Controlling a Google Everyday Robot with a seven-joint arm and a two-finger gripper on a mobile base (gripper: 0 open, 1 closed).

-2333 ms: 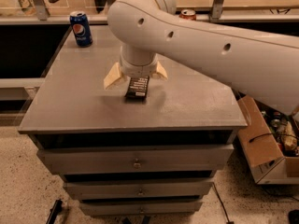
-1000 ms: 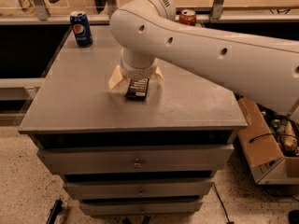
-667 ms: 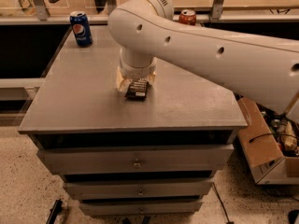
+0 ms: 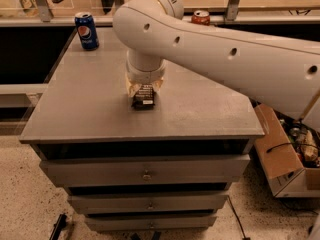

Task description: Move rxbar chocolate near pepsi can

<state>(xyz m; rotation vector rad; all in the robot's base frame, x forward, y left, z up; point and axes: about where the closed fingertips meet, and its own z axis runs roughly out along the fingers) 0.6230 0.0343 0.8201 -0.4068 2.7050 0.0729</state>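
The rxbar chocolate, a dark wrapper with white text, lies on the grey cabinet top near its middle. My gripper comes straight down on it from the large white arm, and its tan fingers are closing in on the bar's two sides. The bar's far end is hidden under the gripper. The pepsi can, blue with a round logo, stands upright at the far left corner, well away from the bar.
A red-orange soda can stands at the far edge behind the arm. The cabinet has drawers below. An open cardboard box sits on the floor at the right.
The fingers, spread wide on either side of the bar before, have closed partway toward it. The bar has shifted slightly, and the pepsi can has stayed in place.
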